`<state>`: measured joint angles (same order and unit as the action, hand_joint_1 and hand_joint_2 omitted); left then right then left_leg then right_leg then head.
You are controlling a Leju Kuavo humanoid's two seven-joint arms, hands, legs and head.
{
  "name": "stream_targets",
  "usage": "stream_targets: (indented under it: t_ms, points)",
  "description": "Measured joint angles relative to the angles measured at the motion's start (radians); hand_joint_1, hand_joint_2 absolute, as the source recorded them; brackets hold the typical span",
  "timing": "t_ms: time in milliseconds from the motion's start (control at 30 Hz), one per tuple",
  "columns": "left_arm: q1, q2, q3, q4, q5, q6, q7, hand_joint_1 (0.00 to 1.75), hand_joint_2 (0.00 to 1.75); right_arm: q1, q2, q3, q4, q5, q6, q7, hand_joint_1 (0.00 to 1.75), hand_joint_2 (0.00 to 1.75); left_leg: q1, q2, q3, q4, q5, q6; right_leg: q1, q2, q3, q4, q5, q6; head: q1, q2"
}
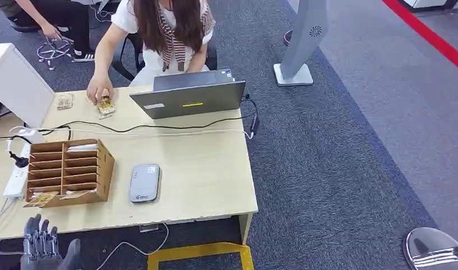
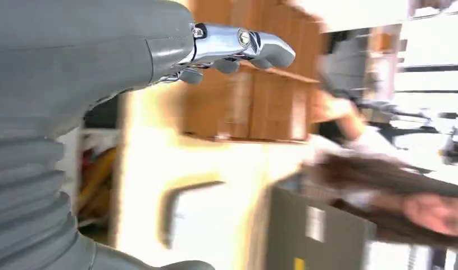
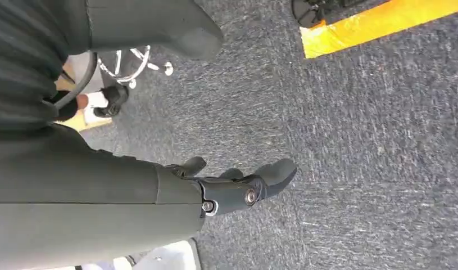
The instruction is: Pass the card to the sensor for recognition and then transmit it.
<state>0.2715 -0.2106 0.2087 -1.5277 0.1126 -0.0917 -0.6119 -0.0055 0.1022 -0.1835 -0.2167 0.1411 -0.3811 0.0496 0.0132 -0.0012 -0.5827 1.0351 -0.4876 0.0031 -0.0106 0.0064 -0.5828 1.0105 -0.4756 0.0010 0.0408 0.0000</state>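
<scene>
one sensor (image 1: 144,183), one rack (image 1: 67,172), one laptop (image 1: 188,97).

Head view: bright, sharp | left wrist: motion-blurred, overexposed | right wrist: dim

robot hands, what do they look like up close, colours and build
The left hand has a grey ribbed cover at the wrist, a smooth grey shell, and shiny chrome fingers with small round screws. In the head view it reads as dark grey. The right hand looks darker: a grey shell and near-black fingers with round silver fasteners.
</scene>
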Motion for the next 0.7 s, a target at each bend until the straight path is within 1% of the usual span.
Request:
stream_targets:
  t_ms: [133,200,300,467,700]
  points:
    - [-0.037,0.017,-0.025,-0.034,-0.082,0.072,0.01,0.0,1.75,-0.004,0.003,0.015,0.002,0.032,0.005,0.014,0.0,1.75,0.0,0.0,0.0,0.0,0.0,0.0,0.0,0.0,0.0,0.0,0.0,0.0,0.0,0.0]
    - [-0.06,0.027,-0.034,-0.034,-0.122,0.098,0.026,0.0,1.75,-0.006,0.004,0.023,0.005,0.044,0.008,0.021,0.0,1.75,0.0,0.0,0.001,0.0,0.0,0.0,0.0,0.0,0.0,0.0,0.0,0.0,0.0,0.0]
    - [-0.127,0.048,-0.055,-0.023,-0.206,0.145,0.058,0.0,1.75,-0.011,0.004,0.038,0.008,0.068,0.018,0.028,0.0,1.75,0.0,0.0,0.001,0.0,0.001,0.0,0.0,0.0,0.0,0.0,0.0,0.0,0.0,0.0]
    - [-0.213,0.074,-0.083,0.027,-0.323,0.195,0.11,0.0,1.75,-0.013,0.004,0.056,0.01,0.094,0.027,0.038,0.0,1.75,0.0,0.0,0.001,0.001,0.001,0.0,0.0,0.0,0.0,0.0,0.0,0.0,0.0,0.0]
    - [-0.358,0.107,-0.13,0.14,-0.48,0.246,0.187,0.0,1.75,-0.018,0.004,0.077,0.014,0.125,0.045,0.052,0.0,1.75,0.0,0.0,0.001,0.001,0.001,0.0,0.0,0.001,0.0,0.0,0.001,0.0,0.0,0.0]
